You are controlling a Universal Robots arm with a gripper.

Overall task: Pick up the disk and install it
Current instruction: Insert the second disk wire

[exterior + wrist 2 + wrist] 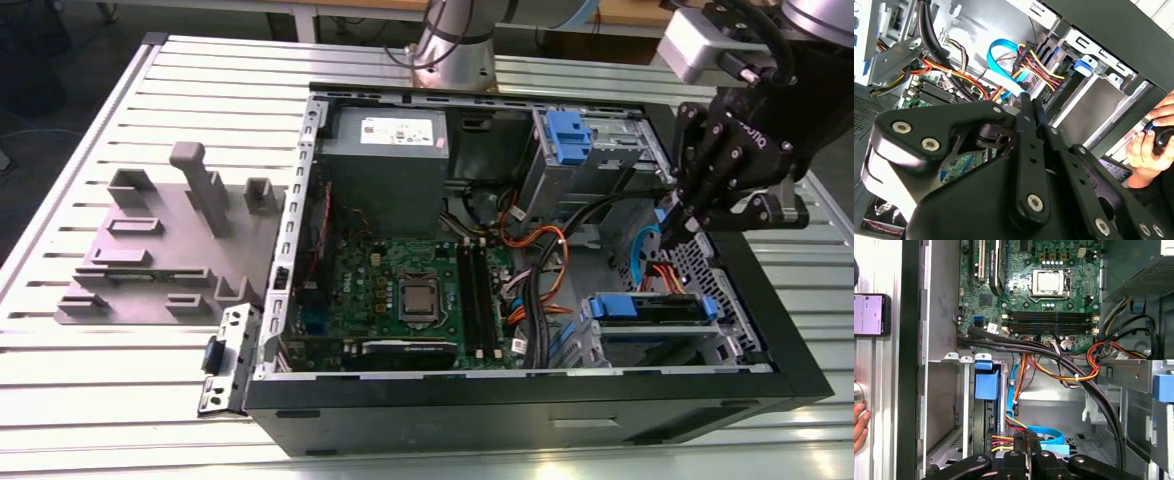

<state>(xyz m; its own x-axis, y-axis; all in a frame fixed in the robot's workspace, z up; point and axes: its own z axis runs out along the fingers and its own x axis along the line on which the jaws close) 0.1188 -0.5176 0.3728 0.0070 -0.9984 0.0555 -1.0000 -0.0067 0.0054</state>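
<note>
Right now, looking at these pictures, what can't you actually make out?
- Silver hard drive in its blue plastic carrier: exterior view, sunk into the black computer case, label face hidden; whether it is fully seated is unclear.
- Green motherboard: second wrist view, mostly covered by the black gripper.
- A person's hand: second wrist view, cut off by the edge; the dark object it holds is unidentifiable.

Your computer case (pixel 534 415) stands on the table (pixel 80 400), with the fixture (pixel 147 260) beside it at the exterior view's left. Inside the case, the motherboard (pixel 414 290) lies in the middle; the disk (pixel 650 308) sits in the drive cage (pixel 589 345) toward the exterior view's right.
</note>
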